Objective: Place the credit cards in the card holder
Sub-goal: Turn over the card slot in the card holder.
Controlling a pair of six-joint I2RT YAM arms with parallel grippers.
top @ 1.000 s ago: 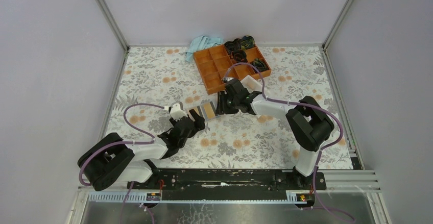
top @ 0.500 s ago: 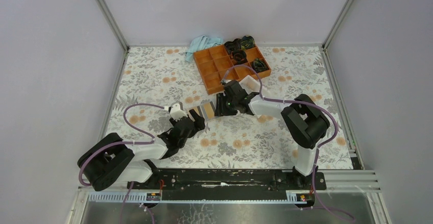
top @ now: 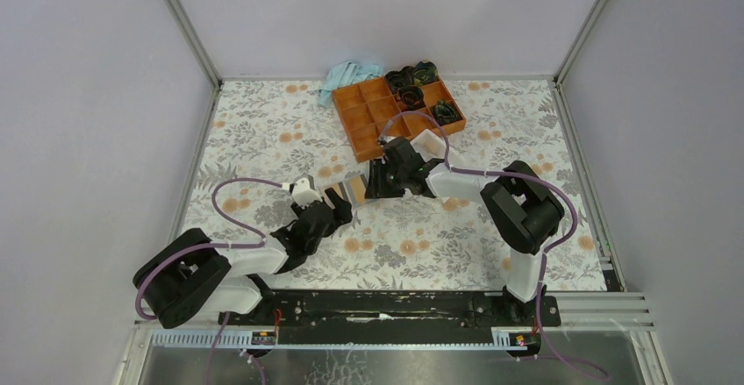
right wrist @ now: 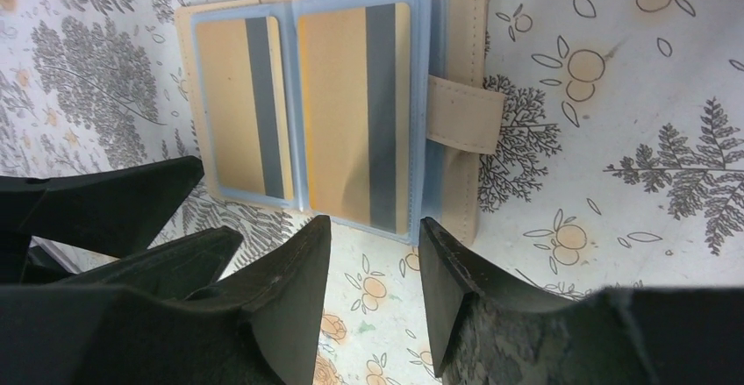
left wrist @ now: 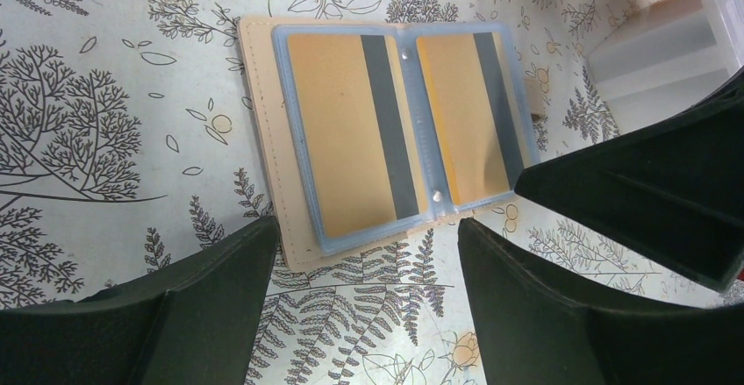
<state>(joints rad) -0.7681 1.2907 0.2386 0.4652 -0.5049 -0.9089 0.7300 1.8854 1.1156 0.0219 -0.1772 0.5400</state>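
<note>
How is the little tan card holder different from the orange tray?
The card holder is tan; the orange tray is orange. The card holder lies open and flat like a book; the tray has walls that split it into little boxes. The card holder shows two gold cards under clear plastic; the tray has dark things in a few boxes. Both rest on the flowery table.
</note>
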